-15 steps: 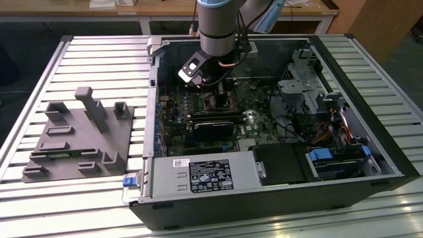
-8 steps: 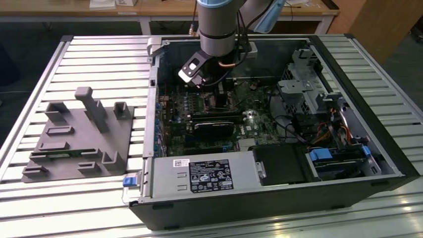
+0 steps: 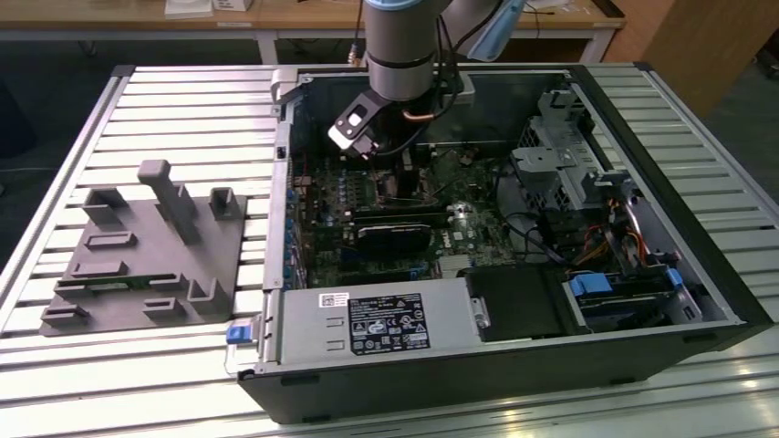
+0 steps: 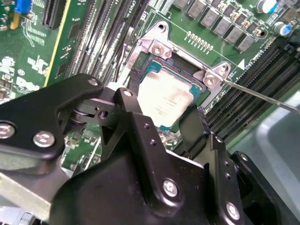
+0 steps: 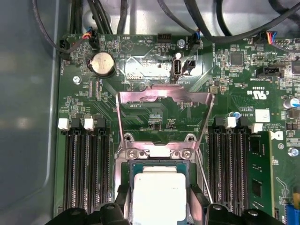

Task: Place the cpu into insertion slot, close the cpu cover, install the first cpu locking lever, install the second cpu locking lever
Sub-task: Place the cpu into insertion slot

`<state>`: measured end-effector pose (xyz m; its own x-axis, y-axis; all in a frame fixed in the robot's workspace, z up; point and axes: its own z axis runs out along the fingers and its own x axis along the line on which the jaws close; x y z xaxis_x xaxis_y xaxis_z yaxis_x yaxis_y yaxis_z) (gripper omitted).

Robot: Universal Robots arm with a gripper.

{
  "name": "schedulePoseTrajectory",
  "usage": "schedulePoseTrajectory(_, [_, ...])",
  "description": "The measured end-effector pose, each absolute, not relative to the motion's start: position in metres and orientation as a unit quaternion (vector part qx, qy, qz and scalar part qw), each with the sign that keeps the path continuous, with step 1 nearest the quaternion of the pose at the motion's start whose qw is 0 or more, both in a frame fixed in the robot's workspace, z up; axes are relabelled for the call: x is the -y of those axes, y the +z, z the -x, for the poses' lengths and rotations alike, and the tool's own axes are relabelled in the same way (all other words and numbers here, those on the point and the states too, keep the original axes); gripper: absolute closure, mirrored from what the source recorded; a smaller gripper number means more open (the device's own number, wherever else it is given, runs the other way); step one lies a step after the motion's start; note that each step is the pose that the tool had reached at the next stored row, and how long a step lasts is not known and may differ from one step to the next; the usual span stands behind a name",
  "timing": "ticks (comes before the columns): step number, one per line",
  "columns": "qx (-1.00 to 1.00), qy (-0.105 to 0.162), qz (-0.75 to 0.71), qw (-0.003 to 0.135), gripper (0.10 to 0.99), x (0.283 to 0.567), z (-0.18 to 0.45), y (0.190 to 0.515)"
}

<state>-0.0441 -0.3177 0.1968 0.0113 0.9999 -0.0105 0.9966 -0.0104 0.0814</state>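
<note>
Hovering low inside the open computer case (image 3: 548,370), my gripper (image 5: 159,208) sits right over the insertion slot (image 5: 159,152) on the green motherboard (image 5: 154,112). The cpu (image 5: 159,190) lies flat in the slot directly under the gripper, pale silver face up, square to the silver rim, seen in both wrist views. My grip is open, not clenched on the cpu. The cpu cover (image 5: 164,95) is not closed: it stands tilted up on its hinge just beyond the gripper, green board showing through its square cut-out. One locking lever (image 4: 262,96), a thin wire rod, sticks out sideways from a corner of the slot, not hooked down over the cover. Black memory slots (image 5: 86,168) run along both sides of the gripper, close to the slot. Farther out past the cover sits a round coin battery (image 5: 102,64). In the exterior view the black labelled power supply (image 3: 371,324) is well apart from the gripper, and a grey fixture block (image 3: 146,246) rests outside the case on the slatted table (image 3: 182,91)
</note>
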Motion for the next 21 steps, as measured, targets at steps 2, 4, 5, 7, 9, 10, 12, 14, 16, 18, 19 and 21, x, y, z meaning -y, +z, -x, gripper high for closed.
schedulePoseTrajectory(2, [-0.703,0.025,-0.710,0.033,0.475,0.318,0.044,0.202])
schedulePoseTrajectory(4, [-0.703,0.025,-0.710,0.033,0.475,0.318,0.044,0.207])
schedulePoseTrajectory(5, [-0.703,0.025,-0.710,0.033,0.475,0.318,0.044,0.209])
schedulePoseTrajectory(7, [-0.703,0.025,-0.710,0.033,0.475,0.318,0.044,0.214])
schedulePoseTrajectory(9, [-0.703,0.025,-0.710,0.033,0.475,0.318,0.044,0.218])
schedulePoseTrajectory(10, [-0.703,0.025,-0.710,0.033,0.475,0.318,0.044,0.219])
schedulePoseTrajectory(12, [-0.703,0.025,-0.710,0.033,0.475,0.318,0.044,0.219])
schedulePoseTrajectory(14, [-0.703,0.025,-0.710,0.033,0.475,0.318,0.044,0.219])
schedulePoseTrajectory(16, [-0.703,0.025,-0.710,0.033,0.475,0.318,0.044,0.219])
schedulePoseTrajectory(18, [-0.703,0.025,-0.710,0.033,0.486,0.318,0.044,0.219])
schedulePoseTrajectory(19, [-0.703,0.025,-0.710,0.033,0.549,0.318,0.044,0.219])
schedulePoseTrajectory(21, [-0.703,0.025,-0.710,0.033,0.612,0.318,0.044,0.219])
